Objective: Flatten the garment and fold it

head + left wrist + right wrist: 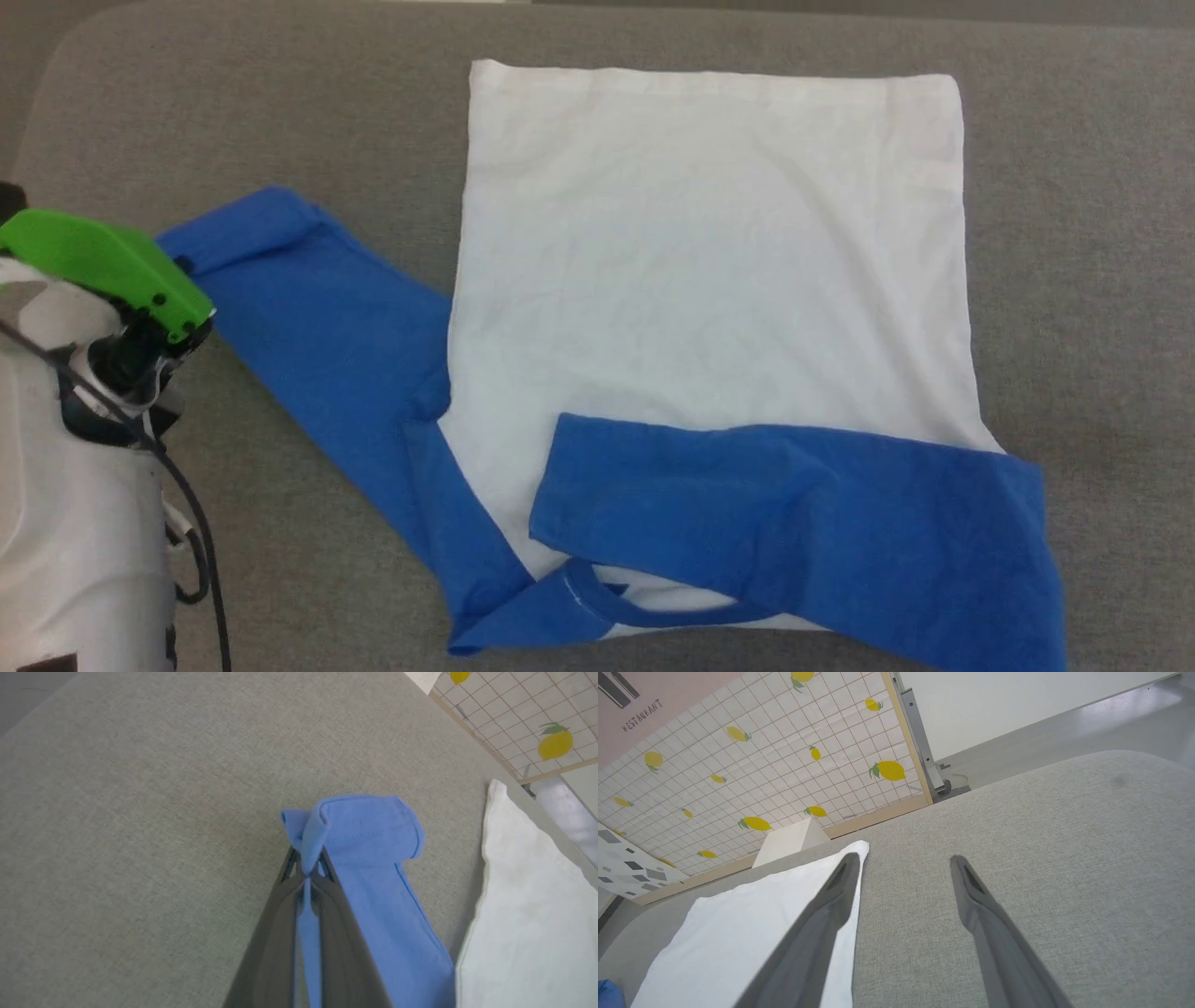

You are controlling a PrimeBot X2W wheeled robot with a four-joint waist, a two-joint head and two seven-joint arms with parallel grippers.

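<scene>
The garment [709, 271] lies spread on the grey padded surface [1074, 233], white body flat with the hem at the far side. One blue sleeve [794, 504] is folded across the body near the collar [653, 611]. The other blue sleeve [317, 317] stretches out to the left. My left gripper [306, 864] is shut on the folded edge of that sleeve's cuff [369, 828], with blue cloth pinched between its fingers. My left arm's green wrist cover [112, 261] sits by the cuff. My right gripper [903, 861] hovers open over bare surface beside the white hem corner [738, 933].
A tiled panel with a lemon print [761, 765] and a small white box [794, 837] stand beyond the surface's far edge. Grey floor [1064, 723] lies past it. A black cable [201, 541] hangs along my left arm.
</scene>
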